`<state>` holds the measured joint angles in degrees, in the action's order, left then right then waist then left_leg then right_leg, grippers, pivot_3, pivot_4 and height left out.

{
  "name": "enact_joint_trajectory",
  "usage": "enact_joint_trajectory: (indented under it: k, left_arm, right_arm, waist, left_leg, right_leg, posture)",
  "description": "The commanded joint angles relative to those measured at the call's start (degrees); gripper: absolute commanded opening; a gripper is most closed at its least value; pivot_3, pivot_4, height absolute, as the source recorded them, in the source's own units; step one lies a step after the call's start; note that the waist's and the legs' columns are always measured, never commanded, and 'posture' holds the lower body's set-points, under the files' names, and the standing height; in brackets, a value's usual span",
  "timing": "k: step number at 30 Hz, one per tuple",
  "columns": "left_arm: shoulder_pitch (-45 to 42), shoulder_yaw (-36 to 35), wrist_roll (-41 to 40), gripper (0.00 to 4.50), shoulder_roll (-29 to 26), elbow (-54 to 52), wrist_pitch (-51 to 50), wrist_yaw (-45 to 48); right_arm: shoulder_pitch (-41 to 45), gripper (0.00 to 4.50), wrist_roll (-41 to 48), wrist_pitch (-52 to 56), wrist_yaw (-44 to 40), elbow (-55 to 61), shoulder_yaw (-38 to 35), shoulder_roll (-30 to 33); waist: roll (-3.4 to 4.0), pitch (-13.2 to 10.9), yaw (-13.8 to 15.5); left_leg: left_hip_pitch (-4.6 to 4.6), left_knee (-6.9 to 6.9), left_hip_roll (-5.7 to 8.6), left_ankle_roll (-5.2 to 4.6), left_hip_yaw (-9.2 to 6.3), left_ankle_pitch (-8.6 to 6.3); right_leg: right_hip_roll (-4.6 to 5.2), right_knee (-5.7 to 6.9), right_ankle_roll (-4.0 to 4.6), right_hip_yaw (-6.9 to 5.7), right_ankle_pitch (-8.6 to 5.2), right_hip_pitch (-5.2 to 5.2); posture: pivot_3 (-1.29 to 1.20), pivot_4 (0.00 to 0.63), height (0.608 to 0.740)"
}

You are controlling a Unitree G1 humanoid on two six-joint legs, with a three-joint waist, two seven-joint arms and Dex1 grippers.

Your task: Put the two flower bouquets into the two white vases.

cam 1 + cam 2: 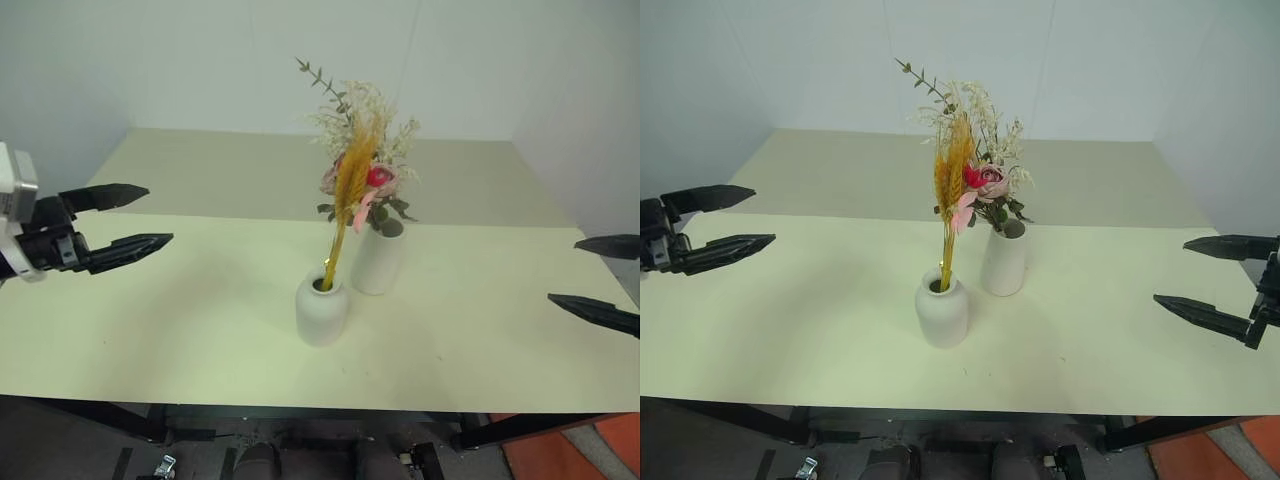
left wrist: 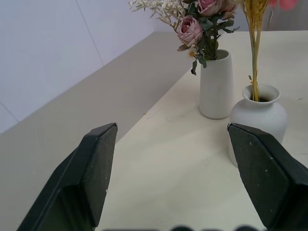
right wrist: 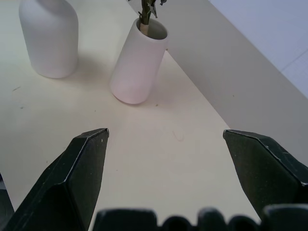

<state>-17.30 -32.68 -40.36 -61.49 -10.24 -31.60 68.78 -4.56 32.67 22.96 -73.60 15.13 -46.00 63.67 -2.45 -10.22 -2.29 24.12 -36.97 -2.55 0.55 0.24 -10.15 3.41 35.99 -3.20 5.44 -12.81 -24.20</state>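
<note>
On the desk (image 1: 150,310), the rose bunch (image 1: 985,165) stands in the taller vase (image 1: 1003,262) and the yellow stalks (image 1: 950,195) in the shorter vase (image 1: 942,310), just beside it. The left end effector (image 1: 135,218) and right end effector (image 1: 1215,282) hover wide open and empty at either side

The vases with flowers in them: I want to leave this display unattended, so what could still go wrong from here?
The yellow-orange stalks lean out of the short round vase, whose opening is narrow; they rise well above it, so a knock might tip it. The pink rose bunch is bushy and top-heavy over the taller vase. The two vases stand close together, so one falling would likely hit the other. Both the left gripper and the right gripper hang open at the table's sides; any inward swing could brush the flowers.
</note>
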Motion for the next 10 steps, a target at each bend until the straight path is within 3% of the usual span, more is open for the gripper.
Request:
enact_joint_trajectory:
  k: [1,10]
  left_arm:
    - [0.23,-2.26,0.11,3.98,-1.4,-0.13,1.36,0.19]
    - [-0.59,-0.76,0.49,3.98,-1.62,0.93,3.12,0.71]
  right_arm:
    - [1.12,4.5,-0.07,-0.93,0.03,-0.17,-1.45,1.09]
    - [0.75,4.5,-0.22,-0.51,-0.66,0.2,-2.49,1.03]
  waist:
    - [0.0,0.0,0.0]
    - [0.0,0.0,-0.02]
  left_leg:
    - [0.0,0.0,0.0,0.0,0.0,0.0]
    - [0.0,0.0,-0.01,0.0,0.02,0.0]
  right_leg:
    - [0.0,0.0,0.0,0.0,0.0,0.0]
    - [0.0,0.0,0.0,0.0,0.0,0.0]
  posture:
    - [0.0,0.15,0.74]
    - [0.0,0.15,0.74]
